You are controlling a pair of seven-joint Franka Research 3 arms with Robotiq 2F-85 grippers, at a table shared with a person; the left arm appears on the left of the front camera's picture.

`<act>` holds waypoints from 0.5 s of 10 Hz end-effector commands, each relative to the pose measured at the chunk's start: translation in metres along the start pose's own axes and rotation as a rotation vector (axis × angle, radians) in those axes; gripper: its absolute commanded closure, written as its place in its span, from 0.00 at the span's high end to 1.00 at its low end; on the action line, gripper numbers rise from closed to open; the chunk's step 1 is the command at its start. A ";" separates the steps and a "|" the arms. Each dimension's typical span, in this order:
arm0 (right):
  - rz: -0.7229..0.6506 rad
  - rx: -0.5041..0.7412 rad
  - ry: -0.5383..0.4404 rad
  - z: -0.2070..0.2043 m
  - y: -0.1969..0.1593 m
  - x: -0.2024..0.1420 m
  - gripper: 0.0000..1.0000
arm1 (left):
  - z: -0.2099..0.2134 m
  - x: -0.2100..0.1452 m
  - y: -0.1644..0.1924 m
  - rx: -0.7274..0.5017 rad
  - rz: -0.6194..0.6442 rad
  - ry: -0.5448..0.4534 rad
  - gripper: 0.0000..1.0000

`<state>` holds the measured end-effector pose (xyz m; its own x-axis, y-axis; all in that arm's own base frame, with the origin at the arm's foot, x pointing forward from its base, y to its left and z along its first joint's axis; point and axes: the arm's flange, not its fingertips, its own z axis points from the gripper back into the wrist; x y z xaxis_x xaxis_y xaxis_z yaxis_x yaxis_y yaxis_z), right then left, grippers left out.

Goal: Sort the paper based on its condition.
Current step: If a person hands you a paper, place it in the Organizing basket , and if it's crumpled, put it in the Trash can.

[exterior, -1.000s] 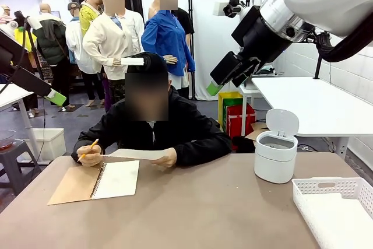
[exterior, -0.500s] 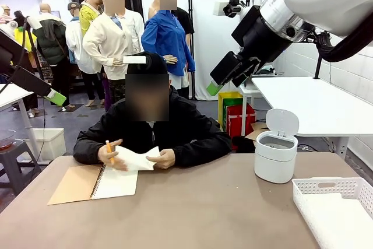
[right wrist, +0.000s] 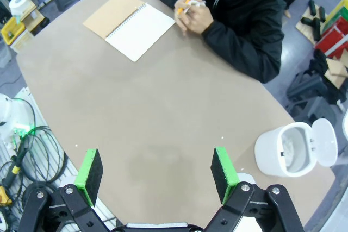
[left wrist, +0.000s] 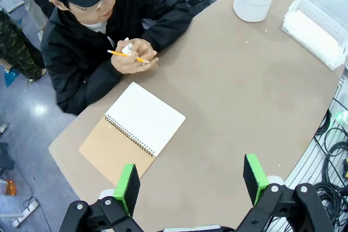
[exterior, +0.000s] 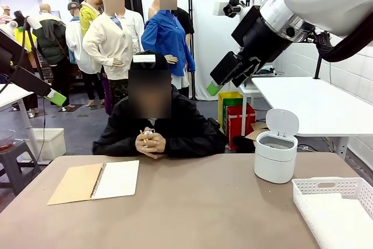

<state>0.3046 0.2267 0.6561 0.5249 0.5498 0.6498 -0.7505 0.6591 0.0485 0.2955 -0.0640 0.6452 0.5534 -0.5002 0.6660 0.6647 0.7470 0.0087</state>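
Note:
The paper [left wrist: 126,50] is a small white wad squeezed between the person's two hands [exterior: 150,142] at the far edge of the table, together with a yellow pencil [left wrist: 117,54]. The same paper [right wrist: 197,4] peeks out above the knuckles in the right wrist view. My left gripper [left wrist: 191,183] hangs high above the table, open, with nothing between its green pads. My right gripper [right wrist: 156,173] is also raised high and open, holding nothing. Both are far from the paper.
An open spiral notebook [exterior: 96,182] with a tan cover lies on the brown table [exterior: 204,214] at the left. A small white bin [exterior: 275,155] with its lid up stands at the right. A white slatted basket [exterior: 335,202] sits at the near right corner.
The person lifted a loose sheet off the table beside the notebook and has bunched it up between both hands in front of the chest. Neither arm has moved.

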 end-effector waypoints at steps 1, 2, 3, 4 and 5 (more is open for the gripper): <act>-0.001 0.001 0.003 -0.001 -0.001 0.000 1.00 | 0.001 0.000 0.001 0.002 0.006 -0.005 1.00; -0.001 0.001 0.003 -0.001 -0.001 0.000 1.00 | 0.001 0.000 0.001 0.002 0.006 -0.005 1.00; -0.001 0.001 0.003 -0.001 -0.001 0.000 1.00 | 0.001 0.000 0.001 0.002 0.006 -0.005 1.00; -0.001 0.001 0.003 -0.001 -0.001 0.000 1.00 | 0.001 0.000 0.001 0.002 0.006 -0.005 1.00; -0.001 0.001 0.003 -0.001 -0.001 0.000 1.00 | 0.001 0.000 0.001 0.002 0.006 -0.005 1.00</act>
<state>0.3046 0.2267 0.6561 0.5248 0.5498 0.6498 -0.7505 0.6591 0.0485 0.2955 -0.0640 0.6452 0.5534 -0.5002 0.6660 0.6647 0.7470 0.0087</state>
